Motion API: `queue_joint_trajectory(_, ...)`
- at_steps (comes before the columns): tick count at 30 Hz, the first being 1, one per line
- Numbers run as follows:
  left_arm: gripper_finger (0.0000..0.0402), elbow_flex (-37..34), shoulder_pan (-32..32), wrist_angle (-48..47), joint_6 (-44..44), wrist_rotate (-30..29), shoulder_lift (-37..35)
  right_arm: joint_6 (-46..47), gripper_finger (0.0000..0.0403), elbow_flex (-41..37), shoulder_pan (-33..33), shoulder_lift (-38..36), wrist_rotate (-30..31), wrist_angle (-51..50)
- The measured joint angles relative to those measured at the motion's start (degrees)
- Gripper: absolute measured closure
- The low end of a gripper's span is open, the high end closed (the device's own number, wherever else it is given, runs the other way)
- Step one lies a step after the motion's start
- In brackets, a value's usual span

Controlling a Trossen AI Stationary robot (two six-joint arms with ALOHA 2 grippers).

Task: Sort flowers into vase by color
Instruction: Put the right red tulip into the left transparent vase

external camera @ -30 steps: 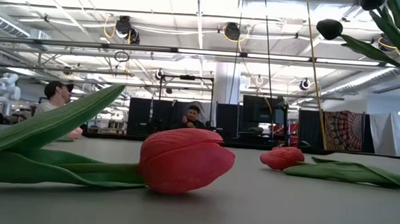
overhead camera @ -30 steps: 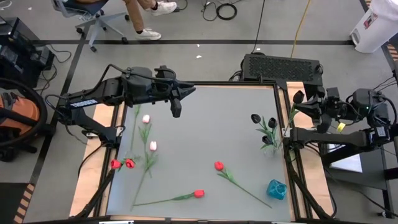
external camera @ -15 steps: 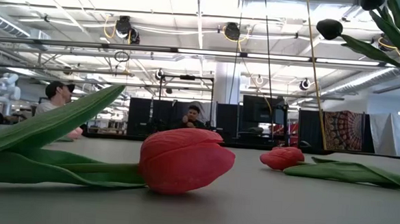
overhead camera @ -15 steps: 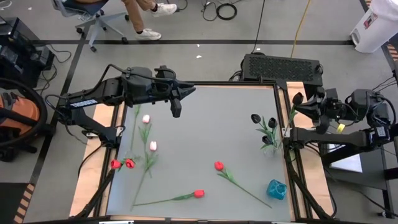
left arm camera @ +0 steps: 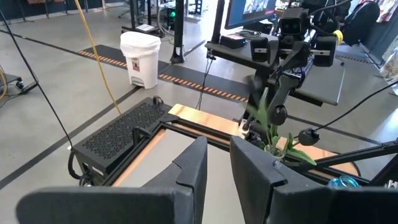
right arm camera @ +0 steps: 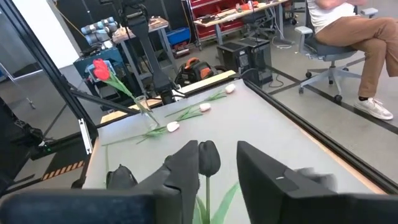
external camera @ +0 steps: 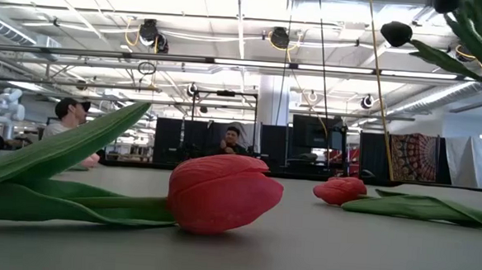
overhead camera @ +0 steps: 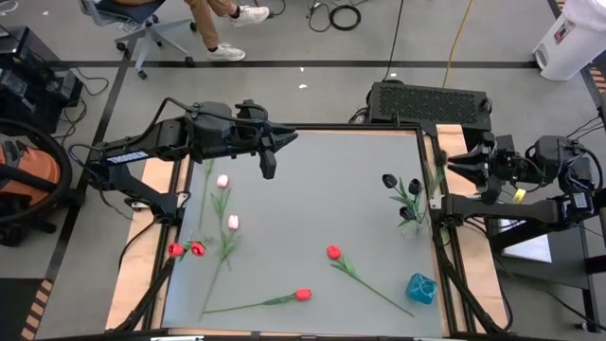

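High view, left gripper (overhead camera: 268,157) over the table's (overhead camera: 312,199) far left, fingers slightly apart and empty, pink flowers (overhead camera: 227,201) and red flowers (overhead camera: 301,295) lying loose, black flowers (overhead camera: 402,192) in a vase at the right edge, right gripper (overhead camera: 456,163) beside them, fingers parted after letting go of a black tulip (right arm camera: 208,158).

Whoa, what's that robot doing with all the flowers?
It is sorting fake tulips by color. Its right hand is at the vase of black tulips by the table's right edge, fingers open after letting go of one black tulip. Red tulips and pink tulips lie on the table. The left hand hovers empty at the far side.
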Motion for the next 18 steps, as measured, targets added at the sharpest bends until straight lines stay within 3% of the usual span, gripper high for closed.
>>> queue_joint_trajectory(9, 0.0324, 0.00, 0.00, 0.02, 0.02, 0.00, 0.00, 0.00, 0.0261, 0.00, 0.01, 0.00, 0.00, -0.31)
queue_joint_trajectory(18, 0.0324, 0.00, 0.00, 0.00, 0.02, 0.00, 0.00, 0.00, 0.0250, 0.00, 0.02, 0.00, 0.00, -0.28)
